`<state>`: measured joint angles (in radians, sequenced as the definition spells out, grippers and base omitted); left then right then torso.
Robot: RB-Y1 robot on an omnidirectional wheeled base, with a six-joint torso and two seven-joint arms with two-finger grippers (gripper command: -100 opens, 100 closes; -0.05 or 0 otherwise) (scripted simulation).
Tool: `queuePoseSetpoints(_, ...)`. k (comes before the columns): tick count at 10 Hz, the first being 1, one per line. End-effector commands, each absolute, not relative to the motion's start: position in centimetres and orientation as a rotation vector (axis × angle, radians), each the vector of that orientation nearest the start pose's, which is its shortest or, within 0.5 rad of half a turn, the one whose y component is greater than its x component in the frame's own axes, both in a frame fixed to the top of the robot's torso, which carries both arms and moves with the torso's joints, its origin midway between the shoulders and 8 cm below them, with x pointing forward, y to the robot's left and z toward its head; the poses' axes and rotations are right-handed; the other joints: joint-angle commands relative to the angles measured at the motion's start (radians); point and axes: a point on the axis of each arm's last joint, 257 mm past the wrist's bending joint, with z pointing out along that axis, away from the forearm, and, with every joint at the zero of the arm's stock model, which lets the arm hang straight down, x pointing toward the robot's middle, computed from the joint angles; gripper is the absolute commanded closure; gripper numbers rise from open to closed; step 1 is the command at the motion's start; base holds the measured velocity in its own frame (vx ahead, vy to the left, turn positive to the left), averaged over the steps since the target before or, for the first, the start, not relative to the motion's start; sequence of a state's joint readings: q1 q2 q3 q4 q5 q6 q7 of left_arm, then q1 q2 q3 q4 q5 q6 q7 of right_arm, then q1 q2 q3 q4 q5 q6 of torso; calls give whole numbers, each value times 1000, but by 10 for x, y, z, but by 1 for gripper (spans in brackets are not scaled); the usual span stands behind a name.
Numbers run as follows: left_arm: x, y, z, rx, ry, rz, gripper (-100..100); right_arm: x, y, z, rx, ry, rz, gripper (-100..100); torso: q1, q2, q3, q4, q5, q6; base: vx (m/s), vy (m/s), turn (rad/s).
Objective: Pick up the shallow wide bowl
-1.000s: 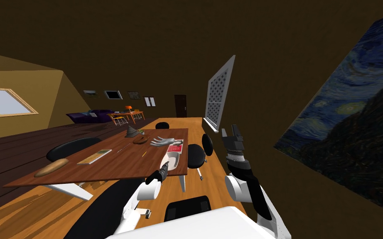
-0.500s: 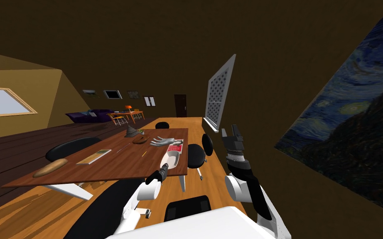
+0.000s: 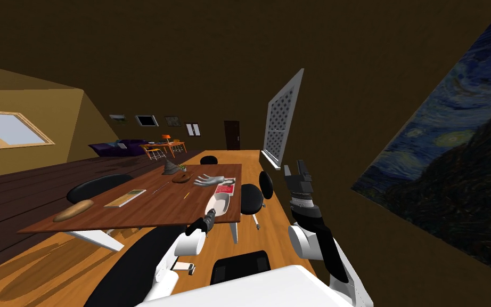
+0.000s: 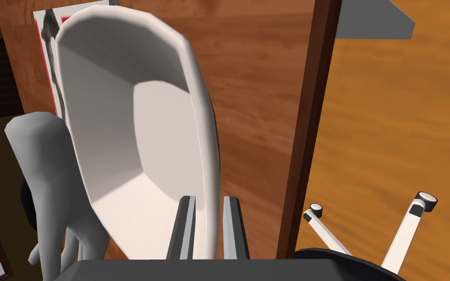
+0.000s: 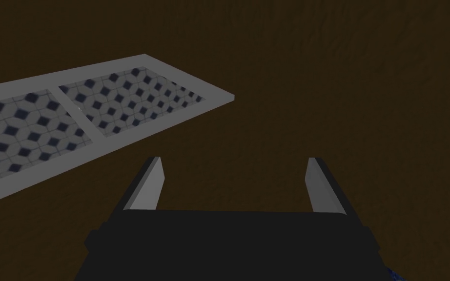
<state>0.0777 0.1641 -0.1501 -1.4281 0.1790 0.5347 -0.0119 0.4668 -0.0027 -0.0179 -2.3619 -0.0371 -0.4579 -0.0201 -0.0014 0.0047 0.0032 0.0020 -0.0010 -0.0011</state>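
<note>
The wide shallow white bowl [image 4: 121,122] is by the near right edge of the brown wooden table [image 4: 258,73]. My left gripper [image 4: 208,197] is shut on its rim, one finger inside the wall and one outside. In the head view the bowl [image 3: 219,202] looks tilted just past my left gripper [image 3: 211,213]; whether it still touches the table [image 3: 148,205] I cannot tell. My right gripper [image 3: 296,169] is held up to the right of the table, and its fingers [image 5: 152,181] stand open with nothing between them.
A grey model hand [image 3: 207,181] and a red magazine [image 3: 225,187] lie just beyond the bowl. A book [image 3: 124,198] and a bread loaf [image 3: 73,210] sit further left. Black chairs [image 3: 251,198] stand along the table's right side.
My left gripper's fingers have closed on the bowl's rim. The head view has shifted slightly, and the right arm has stayed where it was.
</note>
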Motion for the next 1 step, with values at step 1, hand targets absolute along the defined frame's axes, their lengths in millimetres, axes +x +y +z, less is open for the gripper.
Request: queuePoseSetpoints(1,433,220,-464,-1681,1852,-795,0,333,-282,64,626,537,1356,0,0,0,0,0,0,0,-5,-1,0)
